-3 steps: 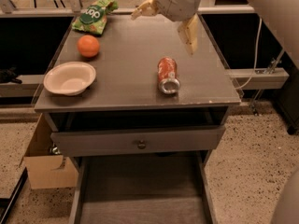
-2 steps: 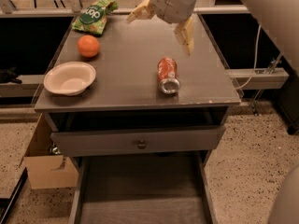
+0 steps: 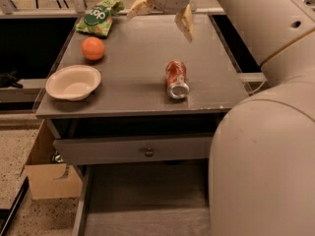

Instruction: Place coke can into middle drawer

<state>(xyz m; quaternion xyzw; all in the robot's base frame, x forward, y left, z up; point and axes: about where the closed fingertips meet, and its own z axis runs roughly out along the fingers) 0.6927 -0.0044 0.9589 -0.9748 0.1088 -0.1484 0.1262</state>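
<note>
The coke can (image 3: 176,79) lies on its side on the grey cabinet top (image 3: 138,53), right of centre, its silver end facing the front edge. My gripper (image 3: 161,14) hangs open above the back of the top, well behind the can, with one tan finger (image 3: 185,23) to the right and the other (image 3: 138,6) spread out to the left. Nothing is between them. Below the top, the middle drawer (image 3: 142,200) is pulled out and its flat grey floor shows. My arm covers the drawer's right part.
An orange fruit (image 3: 93,48), a white bowl (image 3: 73,82) and a green chip bag (image 3: 98,16) sit on the left of the top. A drawer front with a round knob (image 3: 148,152) is above the open drawer. A cardboard box (image 3: 47,173) stands on the floor at left.
The view has not shifted, so the cabinet still sits at the same place in the picture. My gripper has drawn back toward the rear edge. The can has not moved.
</note>
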